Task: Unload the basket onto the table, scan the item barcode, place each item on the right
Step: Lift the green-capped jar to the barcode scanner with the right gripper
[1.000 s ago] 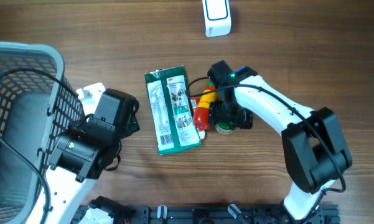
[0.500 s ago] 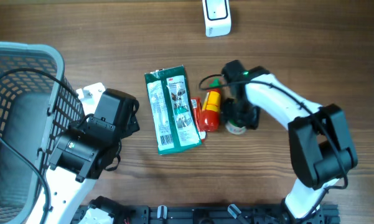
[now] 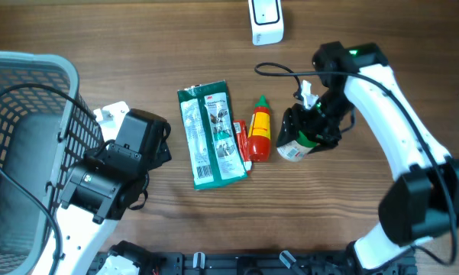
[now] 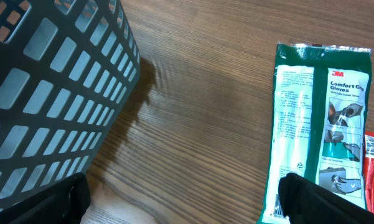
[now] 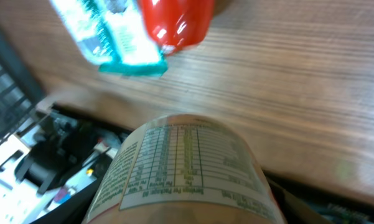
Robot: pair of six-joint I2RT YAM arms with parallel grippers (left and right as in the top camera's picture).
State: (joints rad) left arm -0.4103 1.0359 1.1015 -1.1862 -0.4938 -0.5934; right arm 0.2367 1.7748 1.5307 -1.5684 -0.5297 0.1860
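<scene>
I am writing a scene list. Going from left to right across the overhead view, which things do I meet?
basket → green glove packet → red bottle → labelled bottle

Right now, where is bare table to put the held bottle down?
Bare wood lies between the basket and the scanner, and along the near edge below the gloves pack. The middle is crowded: gloves pack, red bottle and the held bottle in the right gripper are close together.

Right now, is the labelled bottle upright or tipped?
Tipped: bottle slants in the right claw, its label side facing the overhead camera.
</scene>
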